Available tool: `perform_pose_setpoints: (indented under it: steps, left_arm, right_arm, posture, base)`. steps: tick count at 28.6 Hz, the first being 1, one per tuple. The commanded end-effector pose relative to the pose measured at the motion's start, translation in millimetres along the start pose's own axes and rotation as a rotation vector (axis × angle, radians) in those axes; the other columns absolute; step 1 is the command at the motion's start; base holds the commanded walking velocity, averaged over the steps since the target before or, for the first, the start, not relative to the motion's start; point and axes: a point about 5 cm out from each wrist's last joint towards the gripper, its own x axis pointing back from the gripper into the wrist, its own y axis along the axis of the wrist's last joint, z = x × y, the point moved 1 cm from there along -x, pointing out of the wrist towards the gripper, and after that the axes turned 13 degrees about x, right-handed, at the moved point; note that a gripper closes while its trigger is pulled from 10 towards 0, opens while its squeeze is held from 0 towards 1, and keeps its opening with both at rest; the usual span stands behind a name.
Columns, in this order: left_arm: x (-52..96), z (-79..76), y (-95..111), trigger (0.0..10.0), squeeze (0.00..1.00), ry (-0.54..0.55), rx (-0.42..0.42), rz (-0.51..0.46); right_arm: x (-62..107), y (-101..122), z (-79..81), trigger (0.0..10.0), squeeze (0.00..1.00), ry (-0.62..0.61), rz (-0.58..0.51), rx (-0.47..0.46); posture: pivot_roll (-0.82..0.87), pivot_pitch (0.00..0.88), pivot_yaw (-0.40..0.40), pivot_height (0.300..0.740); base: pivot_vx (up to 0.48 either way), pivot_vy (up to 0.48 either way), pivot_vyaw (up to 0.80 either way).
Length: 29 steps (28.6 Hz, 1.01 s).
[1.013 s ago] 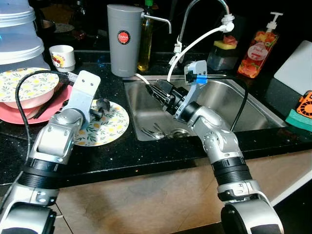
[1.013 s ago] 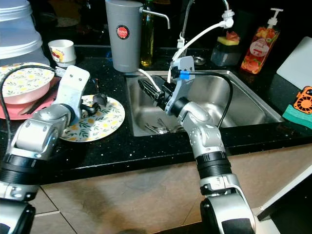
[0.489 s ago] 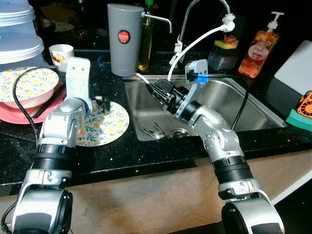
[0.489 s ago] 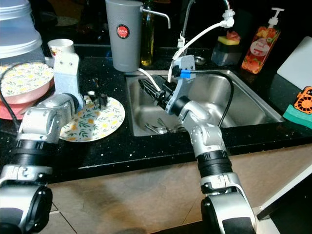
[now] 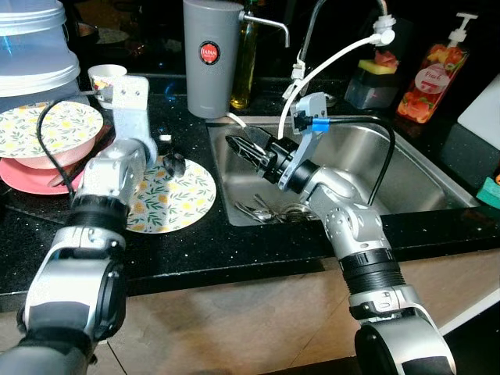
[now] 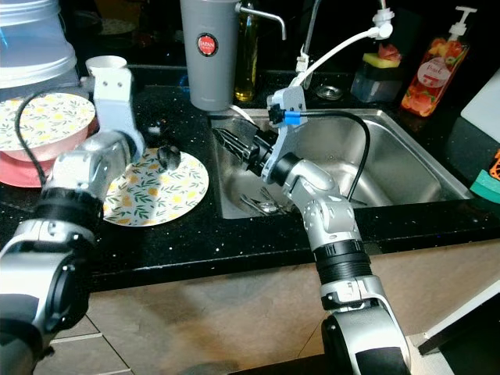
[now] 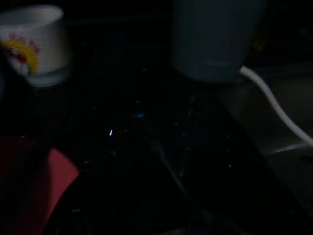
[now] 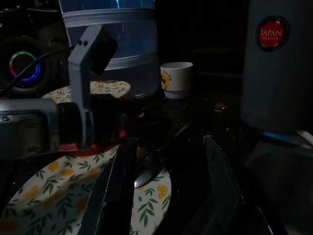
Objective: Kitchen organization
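Right gripper (image 5: 238,145): fingers spread, empty, at the sink's (image 5: 414,176) left rim, aimed at the floral plate (image 5: 176,199).
Left gripper (image 5: 173,163): above that plate's far edge; finger state cannot be told.
Cutlery (image 5: 262,211): sink bottom, near the drain.
Risk: the arms are close together and could collide, or knock the grey canister (image 5: 211,55) behind.

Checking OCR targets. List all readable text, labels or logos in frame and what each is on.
"JAPAN QUALITY": red round badge on the grey thermos jug.
Soap dispenser bottle: fruit-print label, wording too small to read.
Small white cup: red and yellow printed picture, no legible words.
Olive oil bottle: no label legible.
Nothing else carries readable text.
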Motion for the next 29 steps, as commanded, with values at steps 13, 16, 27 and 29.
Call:
perform_pose_setpoints:
  steps: [13, 16, 27, 29]
  left_arm:
    - [-7.6, 0.1, -14, 10.0, 0.00, 0.017, -0.102, 0.145]
    - [-8.3, -0.7, -15, 10.0, 0.00, 0.012, -0.114, 0.154]
    - [-8.7, -1.2, -25, 10.0, 0.00, -0.006, -0.150, 0.203]
    - [-8.7, 0.0, -26, 10.0, 0.00, -0.003, -0.161, 0.206]
  right_arm:
    - [4.3, 7, -0.9, 10.0, 0.00, 0.018, -0.018, -0.008]
    - [5.5, 7, -0.3, 10.0, 0.00, 0.043, -0.012, -0.008]
    - [22.5, -10, 19.1, 10.0, 0.00, 0.339, 0.152, 0.049]
    - [28.5, -15, 23.1, 10.0, 0.00, 0.399, 0.202, 0.065]
  posture:
    - [-0.01, 0.170, -0.031, 0.740]
    - [-0.01, 0.168, -0.029, 0.740]
    - [-0.01, 0.156, -0.023, 0.740]
    - [0.00, 0.148, -0.018, 0.740]
  base:
    - [0.000, 0.000, 0.00]
    - [0.000, 0.000, 0.00]
    - [0.000, 0.000, 0.00]
    - [0.000, 0.000, 0.00]
